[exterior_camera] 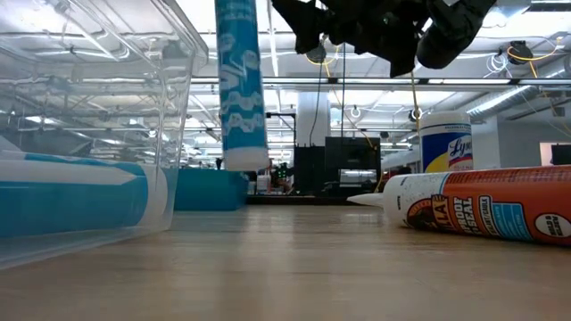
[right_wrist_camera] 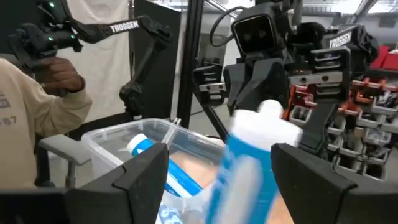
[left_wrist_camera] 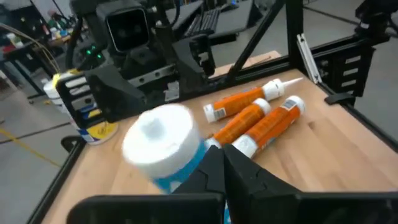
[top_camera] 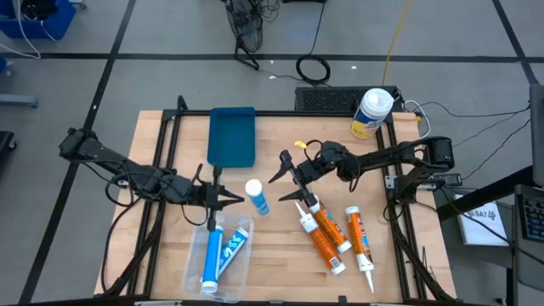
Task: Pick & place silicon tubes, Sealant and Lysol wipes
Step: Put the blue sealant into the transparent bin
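My left hand is pressed together beside the upright blue tube, my right hand spread just past it, over the surface.

A robotics lab in an open industrial hall: a pale wooden worktable in a black metal frame, grey taped concrete floor, ceiling strip lights.

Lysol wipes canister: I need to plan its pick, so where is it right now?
In the high view the Lysol wipes stand upright at the table's far right corner, beyond the right gripper and apart from the orange tubes.
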You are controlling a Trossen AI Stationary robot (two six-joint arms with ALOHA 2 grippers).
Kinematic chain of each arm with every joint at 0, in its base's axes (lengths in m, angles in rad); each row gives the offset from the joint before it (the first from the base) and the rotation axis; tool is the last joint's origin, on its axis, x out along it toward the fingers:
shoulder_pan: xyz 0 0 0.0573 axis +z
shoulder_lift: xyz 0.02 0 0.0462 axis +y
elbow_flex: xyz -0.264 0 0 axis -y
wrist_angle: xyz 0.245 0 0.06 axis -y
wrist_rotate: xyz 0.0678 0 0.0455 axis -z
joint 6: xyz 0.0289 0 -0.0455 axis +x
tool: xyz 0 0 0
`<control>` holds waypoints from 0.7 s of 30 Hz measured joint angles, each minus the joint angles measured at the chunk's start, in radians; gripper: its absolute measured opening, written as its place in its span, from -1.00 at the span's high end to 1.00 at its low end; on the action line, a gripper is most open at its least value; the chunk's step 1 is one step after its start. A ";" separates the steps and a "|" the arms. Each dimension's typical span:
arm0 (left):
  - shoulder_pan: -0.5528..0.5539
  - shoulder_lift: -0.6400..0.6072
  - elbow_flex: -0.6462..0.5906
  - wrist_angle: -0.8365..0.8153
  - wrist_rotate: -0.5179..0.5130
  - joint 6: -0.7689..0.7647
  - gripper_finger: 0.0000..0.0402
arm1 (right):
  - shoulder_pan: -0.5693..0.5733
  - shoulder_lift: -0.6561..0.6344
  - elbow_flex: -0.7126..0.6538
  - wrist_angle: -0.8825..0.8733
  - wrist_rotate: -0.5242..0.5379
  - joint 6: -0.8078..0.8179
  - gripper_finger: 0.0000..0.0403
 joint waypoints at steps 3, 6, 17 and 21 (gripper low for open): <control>0.000 0.001 0.000 -0.016 -0.017 -0.020 1.00 | 0.000 0.000 0.000 -0.021 0.000 0.006 -0.30; 0.001 0.002 0.000 -0.018 -0.033 -0.042 1.00 | 0.004 0.000 0.001 -0.075 0.057 0.029 -0.30; 0.020 0.002 -0.001 -0.022 -0.044 -0.004 0.93 | 0.078 0.038 0.002 -0.432 0.362 -0.051 -0.30; 0.033 0.002 -0.001 -0.028 -0.047 -0.006 0.98 | 0.096 0.041 0.002 -0.443 0.362 -0.057 -0.30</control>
